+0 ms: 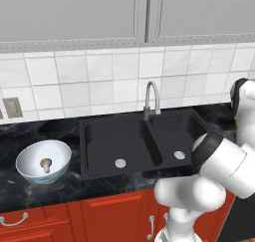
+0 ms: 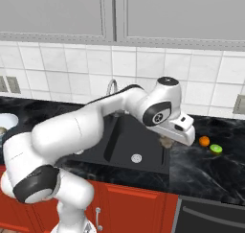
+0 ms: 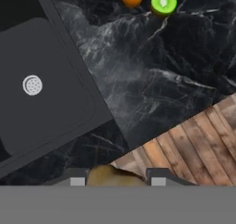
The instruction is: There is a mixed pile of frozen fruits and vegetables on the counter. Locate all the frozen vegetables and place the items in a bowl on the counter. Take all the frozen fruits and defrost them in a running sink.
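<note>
Arm reaches fwd from base, elbow bent, wrist turned down at 3 o'clock in right base view. Gripper (image 2: 167,142) points down, jaws partly closed on a tan piece (image 3: 108,177) betw fingertips (image 3: 77,181).

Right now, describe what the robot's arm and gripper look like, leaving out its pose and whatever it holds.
The arm is made of thick, rounded, glossy white segments with dark grey to black bands at the joints. One round joint cap near the wrist is dark with a pale ring mark. The gripper has a blocky white body and two small dark fingertips with light grey pads. No loose cables show.
</note>
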Motion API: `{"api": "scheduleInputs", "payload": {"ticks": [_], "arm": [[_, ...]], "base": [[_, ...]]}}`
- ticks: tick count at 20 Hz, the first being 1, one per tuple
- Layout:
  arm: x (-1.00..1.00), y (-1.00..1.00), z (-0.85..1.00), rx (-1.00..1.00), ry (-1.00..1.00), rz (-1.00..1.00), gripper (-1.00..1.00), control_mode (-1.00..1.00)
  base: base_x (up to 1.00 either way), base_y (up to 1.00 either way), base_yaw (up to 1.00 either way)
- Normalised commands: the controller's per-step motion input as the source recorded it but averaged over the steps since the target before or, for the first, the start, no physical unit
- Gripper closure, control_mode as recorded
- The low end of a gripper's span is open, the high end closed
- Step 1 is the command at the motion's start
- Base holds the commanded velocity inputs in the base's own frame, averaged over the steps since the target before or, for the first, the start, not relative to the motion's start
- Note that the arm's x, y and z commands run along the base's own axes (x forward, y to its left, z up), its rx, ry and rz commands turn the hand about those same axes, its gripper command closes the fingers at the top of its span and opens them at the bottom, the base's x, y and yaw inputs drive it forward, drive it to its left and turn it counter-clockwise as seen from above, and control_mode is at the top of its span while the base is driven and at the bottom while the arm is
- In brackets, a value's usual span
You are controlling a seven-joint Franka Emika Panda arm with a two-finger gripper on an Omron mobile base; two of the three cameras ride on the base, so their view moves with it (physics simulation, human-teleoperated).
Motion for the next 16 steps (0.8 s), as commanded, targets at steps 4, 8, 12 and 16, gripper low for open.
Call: {"api": "scheduleInputs", "payload": {"ticks": [4, 8, 12, 16], "arm": [[-0.23, 0.7, 0.24, -0.05, -0.06, 0.0, 1.0, -1.0], [-0.04, 0.65, 0.24, 0.0, -0.09, 0.0, 1.0, -1.0], [-0.07, 0.5, 0.36, 0.0, -0.04, 0.0, 1.0, -1.0], [-0.22, 0.42, 0.49, 0.0, 0.0, 0.0, 1.0, -1.0]], "base": [[0.0, 0.0, 0.0], [0.0, 0.0, 0.0], [0.0, 0.0, 0.0], [0.0, 0.0, 0.0]]}}
